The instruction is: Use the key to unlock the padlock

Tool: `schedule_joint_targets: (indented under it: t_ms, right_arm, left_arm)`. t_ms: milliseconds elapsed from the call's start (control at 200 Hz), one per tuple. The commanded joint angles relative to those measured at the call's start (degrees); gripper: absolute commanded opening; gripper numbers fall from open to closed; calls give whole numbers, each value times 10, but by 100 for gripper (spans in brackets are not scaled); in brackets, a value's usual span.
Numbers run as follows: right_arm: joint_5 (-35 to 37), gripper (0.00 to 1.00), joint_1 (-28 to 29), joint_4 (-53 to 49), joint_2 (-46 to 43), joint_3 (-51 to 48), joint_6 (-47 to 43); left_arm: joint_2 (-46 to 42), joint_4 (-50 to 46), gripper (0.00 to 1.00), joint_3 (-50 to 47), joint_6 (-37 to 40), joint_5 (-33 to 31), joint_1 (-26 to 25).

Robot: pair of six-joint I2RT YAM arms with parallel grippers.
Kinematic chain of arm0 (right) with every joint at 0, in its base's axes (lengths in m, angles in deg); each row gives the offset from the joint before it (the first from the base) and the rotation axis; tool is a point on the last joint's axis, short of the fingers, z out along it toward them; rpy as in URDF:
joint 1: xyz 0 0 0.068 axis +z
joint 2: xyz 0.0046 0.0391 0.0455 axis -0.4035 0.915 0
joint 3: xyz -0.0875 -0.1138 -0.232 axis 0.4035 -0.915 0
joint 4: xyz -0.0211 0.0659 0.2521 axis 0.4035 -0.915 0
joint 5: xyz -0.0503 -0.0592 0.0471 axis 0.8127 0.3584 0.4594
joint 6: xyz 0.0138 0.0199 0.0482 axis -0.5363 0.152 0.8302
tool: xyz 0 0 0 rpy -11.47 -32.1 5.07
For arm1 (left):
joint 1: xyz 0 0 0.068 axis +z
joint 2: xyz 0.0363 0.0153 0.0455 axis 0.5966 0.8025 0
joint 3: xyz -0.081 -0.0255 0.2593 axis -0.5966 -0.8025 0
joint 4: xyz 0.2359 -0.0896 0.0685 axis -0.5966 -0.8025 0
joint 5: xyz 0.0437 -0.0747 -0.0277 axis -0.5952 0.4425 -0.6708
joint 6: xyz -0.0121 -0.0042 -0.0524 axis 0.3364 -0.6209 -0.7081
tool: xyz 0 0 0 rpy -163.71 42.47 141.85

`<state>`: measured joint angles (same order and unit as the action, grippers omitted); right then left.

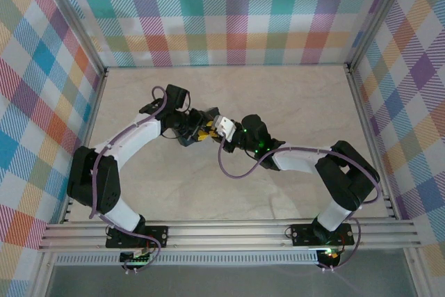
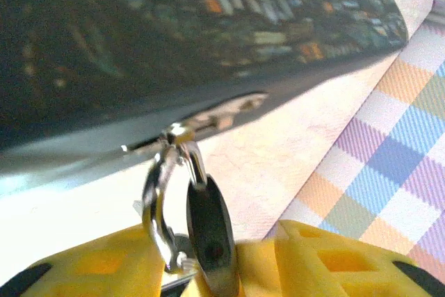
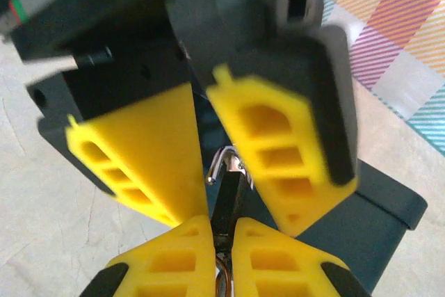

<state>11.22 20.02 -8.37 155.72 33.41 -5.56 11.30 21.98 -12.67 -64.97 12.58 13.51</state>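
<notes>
The table point(image 1: 299, 95) is the biggest thing here, a pale marbled top boxed in by checked walls point(image 1: 236, 12) at the back and on both sides, with metal rails point(image 1: 229, 231) along the near edge. Most of it lies bare: there is open room toward the back wall, out to both side edges, and in front of the arms' meeting point.

The left arm point(image 1: 125, 147) curves in from its corner and the right arm point(image 1: 327, 165) from its own; they meet near the middle of the table, well apart from every edge.

The tin point(image 2: 174, 33) sits there too, its dark painted side looming just above the left fingers, and one corner point(image 3: 379, 220) juts out to the side of the right wrist view.

The left gripper point(image 2: 212, 238) is open around the padlock point(image 2: 212, 241), with its dark body edge-on between the yellow fingers point(image 2: 327, 262). The right gripper point(image 3: 222, 252) faces it tip to tip, fingers point(image 3: 170, 262) closed on the padlock body.

The shackle point(image 2: 158, 206) rises from the lock and hooks into a small metal latch point(image 2: 222, 110) on the tin's edge.

Between the right fingers sits a thin curved bit of metal, which looks to be the key point(image 3: 222, 282), though little of it shows.
</notes>
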Motion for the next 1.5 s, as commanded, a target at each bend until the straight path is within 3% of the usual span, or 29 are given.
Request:
schedule_joint_targets:
  t_ms: [0,90,280,525,785,1025,1230,1495]
  right_arm:
    - [11,3,0,-17,3,6,19]
    - [14,3,-2,-19,2,2,27]
    - [12,2,-13,-25,-1,5,72]
    - [15,2,-14,-47,26,5,136]
    - [62,3,-14,46,67,-40,272]
    - [71,9,-15,58,95,-54,310]
    - [36,16,-16,-30,106,-9,277]
    - [19,20,-22,-73,139,41,267]
  left_arm:
    - [-36,-48,58,33,22,-24,1]
    - [-47,-81,63,45,35,-51,6]
    - [-65,-130,64,51,67,-94,33]
    - [-46,-222,64,88,198,-241,46]
    - [7,-164,64,71,269,-283,68]
    - [70,-153,64,110,347,-353,68]
    - [98,-82,67,107,440,-340,69]
    - [137,-49,66,115,480,-291,69]
